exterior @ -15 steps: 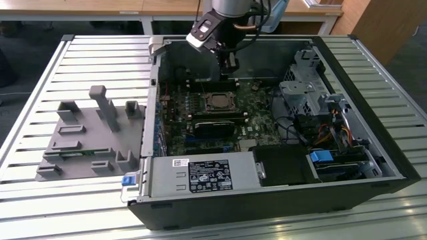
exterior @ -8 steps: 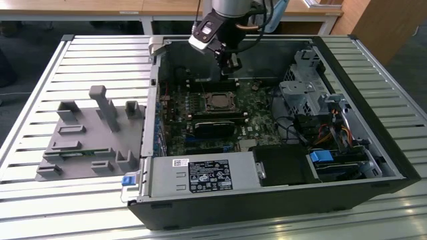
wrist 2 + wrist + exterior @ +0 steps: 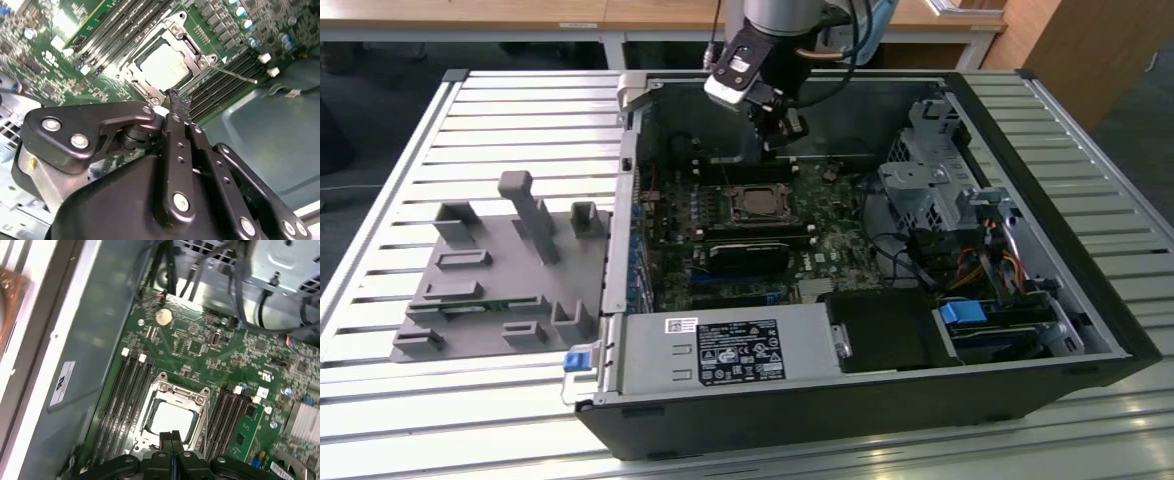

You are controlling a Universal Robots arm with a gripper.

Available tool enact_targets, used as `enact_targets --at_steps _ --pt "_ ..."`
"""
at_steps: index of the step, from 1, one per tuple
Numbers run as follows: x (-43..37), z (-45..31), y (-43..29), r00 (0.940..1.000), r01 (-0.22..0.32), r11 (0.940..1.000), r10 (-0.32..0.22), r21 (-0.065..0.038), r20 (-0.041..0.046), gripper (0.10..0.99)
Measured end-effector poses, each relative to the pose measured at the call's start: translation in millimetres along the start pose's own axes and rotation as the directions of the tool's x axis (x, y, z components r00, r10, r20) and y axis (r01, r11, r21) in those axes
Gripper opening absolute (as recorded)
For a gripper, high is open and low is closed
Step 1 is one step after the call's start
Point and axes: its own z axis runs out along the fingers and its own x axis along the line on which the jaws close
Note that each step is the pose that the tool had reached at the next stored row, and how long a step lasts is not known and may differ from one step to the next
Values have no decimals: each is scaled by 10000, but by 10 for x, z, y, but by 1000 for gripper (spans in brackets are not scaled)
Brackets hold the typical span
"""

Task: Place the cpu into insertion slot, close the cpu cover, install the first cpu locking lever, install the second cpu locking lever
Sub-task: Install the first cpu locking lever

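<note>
Judging by both wrist views, you are at the lever stage. The cpu [image 3: 162, 65] sits flat in the slot [image 3: 758, 203], and the cover [image 3: 177, 392] lies down over it, with the chip's grey face showing through its window. The gripper [image 3: 175, 100] is closed on nothing, its fingers pressed together into one narrow tip. In the exterior view it hangs at 12 o'clock from the slot, just above the board.

One lever [image 3: 235, 75] shows as a thin silver rod slanting out from the cover's corner across the memory slots [image 3: 220, 80], and it looks unlatched. Work it with the closed tip as a pusher:
- Bear on the rod near its free end, not at the hinge.
- Keep the push along the rod's own arc, since a bare wire will likely slide off a rounded tip.
- Stay off the cpu face and the cover window.

Room is tight. In the exterior view the case wall [image 3: 680, 115] stands close at 12 o'clock, and memory slots flank the slot at 12 and 6 o'clock. The drive cage [image 3: 914, 195] and cables [image 3: 894, 255] crowd 3 o'clock. Straight up is your open way.
</note>
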Motion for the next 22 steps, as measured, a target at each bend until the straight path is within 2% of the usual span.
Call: enact_targets --at_steps 5,8,12,17,22 --pt "0 10 0 9960 892 9960 -892 2 -3 106" --pt "0 13 0 9898 1426 9898 -1426 4 -5 106" --pt "0 14 0 9825 1860 9825 -1860 4 -7 106" --pt "0 14 0 9623 2720 9623 -2720 4 -11 106" --pt "0 14 0 9341 3570 9341 -3570 5 -16 106"
